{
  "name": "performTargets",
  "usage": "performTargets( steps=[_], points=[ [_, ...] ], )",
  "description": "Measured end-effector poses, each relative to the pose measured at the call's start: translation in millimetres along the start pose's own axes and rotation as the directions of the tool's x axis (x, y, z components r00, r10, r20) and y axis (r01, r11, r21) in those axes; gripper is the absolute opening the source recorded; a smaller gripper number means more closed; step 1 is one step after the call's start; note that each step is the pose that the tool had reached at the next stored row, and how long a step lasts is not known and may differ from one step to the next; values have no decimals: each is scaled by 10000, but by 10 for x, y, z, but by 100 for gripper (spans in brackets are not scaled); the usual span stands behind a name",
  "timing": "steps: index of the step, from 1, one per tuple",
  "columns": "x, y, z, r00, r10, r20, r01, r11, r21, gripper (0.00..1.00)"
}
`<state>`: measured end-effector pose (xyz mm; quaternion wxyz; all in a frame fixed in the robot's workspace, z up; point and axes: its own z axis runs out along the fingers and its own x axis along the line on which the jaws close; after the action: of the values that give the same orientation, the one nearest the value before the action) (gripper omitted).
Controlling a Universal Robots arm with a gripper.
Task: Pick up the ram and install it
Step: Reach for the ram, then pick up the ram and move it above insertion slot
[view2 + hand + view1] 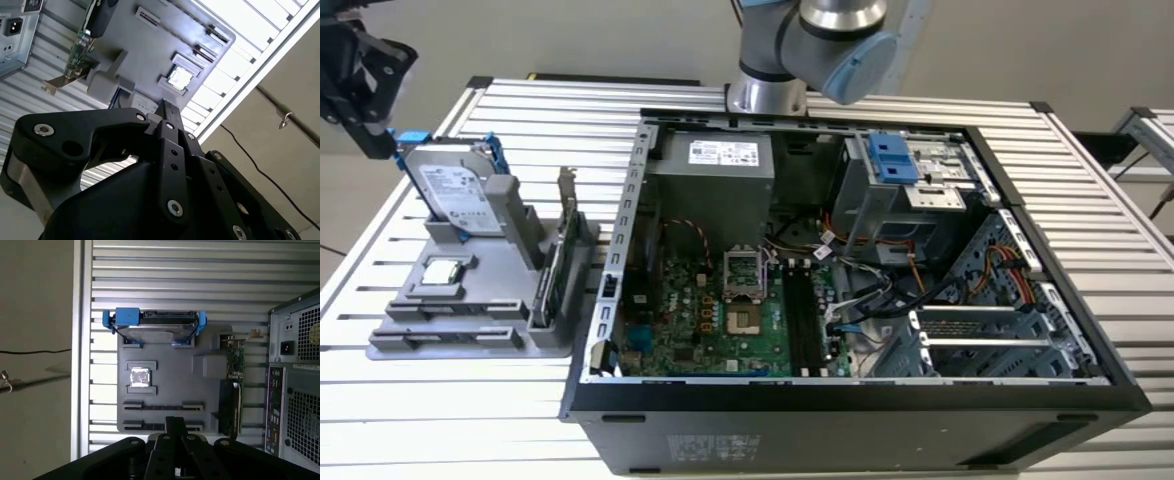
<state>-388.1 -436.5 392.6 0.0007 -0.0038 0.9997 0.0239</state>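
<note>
Progress: nothing of the job shows as done. I have not yet picked up the ram, and seating it is also left.
Memory slots [809, 320]: on the motherboard inside the open computer case [854, 432], well off to my side. As far as I can judge, these long black slots stand bare.
Gripper [176, 422]: my fingers are drawn together at the tips with nothing between them. They touch nothing.
My position: I hang high over the slatted table [200, 270], with the grey parts holder [170, 370] below me and well apart.
Ram: it is not in my grasp, and I see no stick in the case. I cannot pick it out for certain. Thin board edges stand upright in the holder's two long slots, away from the hard drive, and I judge it may be among them.
Expansion card [235, 360]: a green board with a silver bracket, in the holder's side slot, on its case side.
Other parts below me: a hard drive [152, 330] with blue rails at one end of the holder, and a processor chip [139, 377] in its square pocket.
</note>
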Motion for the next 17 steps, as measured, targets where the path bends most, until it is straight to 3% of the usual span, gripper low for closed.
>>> performTargets(
  steps=[17],
  points=[
    [17,-214,-11,9998,-194,-10,194,9998,0,0]
  ],
)
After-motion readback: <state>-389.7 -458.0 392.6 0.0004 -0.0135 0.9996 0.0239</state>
